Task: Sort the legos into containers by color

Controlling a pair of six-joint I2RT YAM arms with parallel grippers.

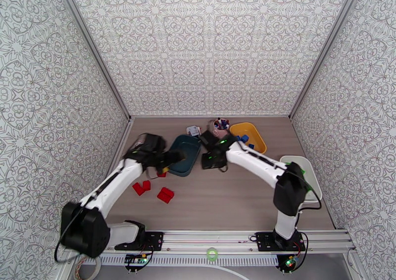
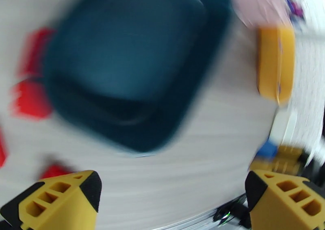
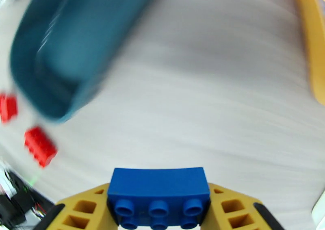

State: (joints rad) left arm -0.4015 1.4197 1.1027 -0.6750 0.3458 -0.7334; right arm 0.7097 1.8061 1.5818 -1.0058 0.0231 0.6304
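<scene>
Legos point(image 1: 166, 195) in red lie on the table point(image 1: 237, 202) at about 8 o'clock in the top view. There are four pieces as best can be counted, two of them touching and one just beside the left gripper point(image 1: 167, 165). That gripper hovers at the near rim of the teal tray point(image 1: 187, 152), which sits at 11 o'clock. Its own wrist view, though blurred, shows more plainly than the overhead that its yellow fingers point(image 2: 61, 198) are spread wide with nothing between them. At 12 o'clock stand a striped packet point(image 1: 194, 130), its print too small to read, and a pink cup of pens point(image 1: 221, 124). Just right of the teal tray, the right gripper point(image 3: 158, 216) is clamped on one blue lego point(image 3: 158, 190), two rows of studs facing its wrist camera; the top view is too distant to settle that grip. The left wrist view catches the same blue brick at its 4 o'clock edge. The yellow tray point(image 1: 249, 133) at 1 o'clock holds at least two more blue pieces point(image 1: 243, 138). The white tray point(image 1: 313, 177) at 3 o'clock lies partly under the right arm. Three trays in all
</scene>
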